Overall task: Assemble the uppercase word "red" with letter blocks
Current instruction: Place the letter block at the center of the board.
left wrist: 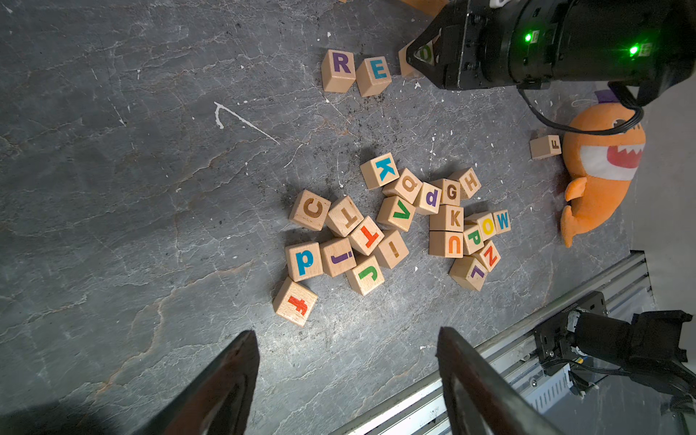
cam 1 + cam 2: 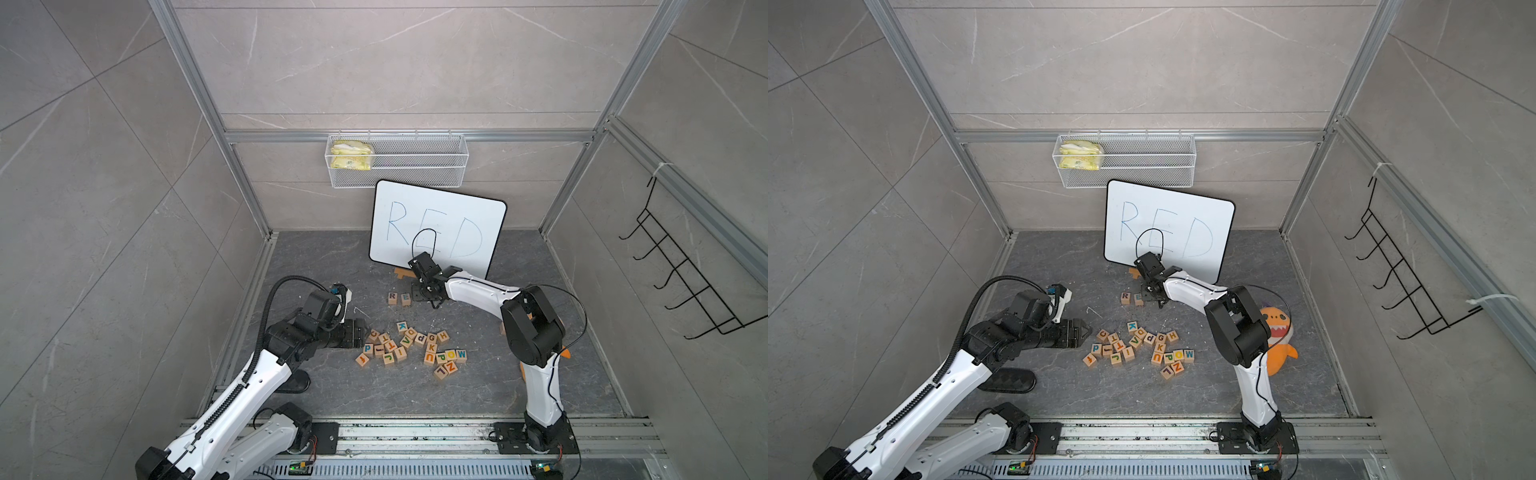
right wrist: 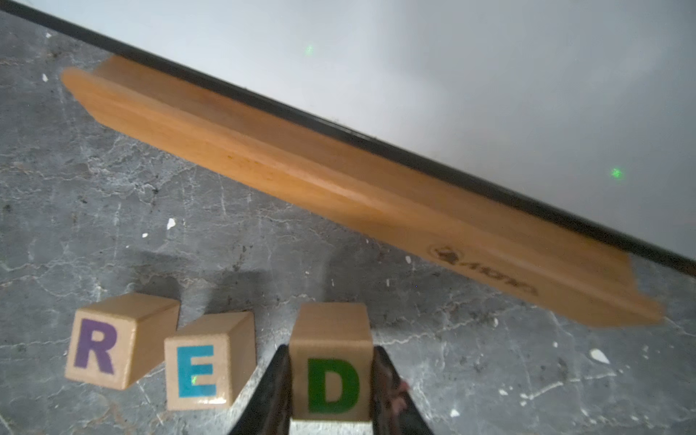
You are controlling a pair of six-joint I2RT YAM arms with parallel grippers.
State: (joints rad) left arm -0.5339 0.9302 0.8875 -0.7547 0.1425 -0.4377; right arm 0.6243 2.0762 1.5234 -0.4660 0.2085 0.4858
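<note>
R block (image 3: 94, 346) and E block (image 3: 199, 371) stand side by side on the worktop (image 3: 226, 226). The right pincer (image 3: 331, 352) grips the D block (image 3: 333, 384) just right of E, so I'd say only the placing and release are left. The left pincer (image 1: 346, 333) hangs parted and empty.

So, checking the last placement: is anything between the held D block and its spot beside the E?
Nothing visible: only bare floor lies between the D block in the right gripper and the E block.
</note>
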